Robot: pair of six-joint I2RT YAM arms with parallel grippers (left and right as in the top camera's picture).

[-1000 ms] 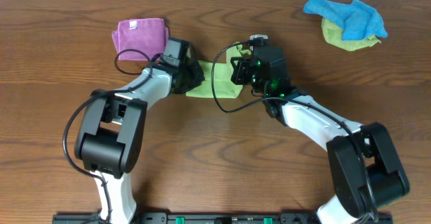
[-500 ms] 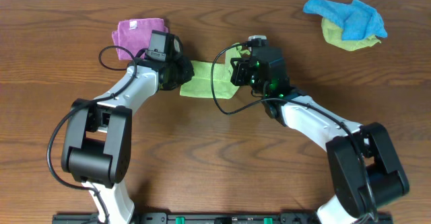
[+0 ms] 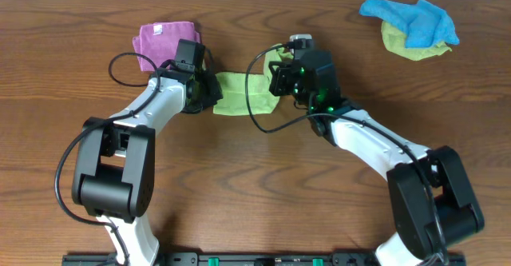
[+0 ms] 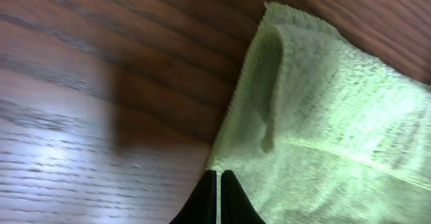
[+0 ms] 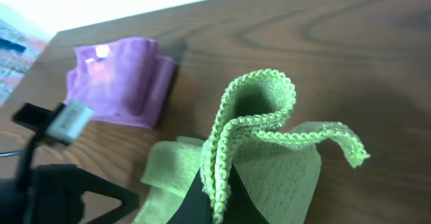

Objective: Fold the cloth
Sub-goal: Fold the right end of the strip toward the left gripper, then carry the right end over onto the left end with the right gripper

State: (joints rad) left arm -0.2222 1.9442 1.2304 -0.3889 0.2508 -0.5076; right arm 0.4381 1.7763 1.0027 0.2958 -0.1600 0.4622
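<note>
Green cloth (image 3: pixel 235 94) pinched tight at both ends by left gripper (image 4: pixel 217 178) and right gripper (image 5: pixel 214 183); raised edge best laid over squarely.

Green cloth (image 4: pixel 323 116) cropped by left wrist view's edge, right gripper (image 5: pixel 214 198) – fingers mostly hidden behind fold

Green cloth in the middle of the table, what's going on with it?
Two robot arms are folding the green cloth. The right hand pinches one edge and holds it raised and curled over the rest. The left hand is shut at the opposite side, low on the table. A folded purple cloth lies near the left hand; a pile of cloths sits apart.
</note>
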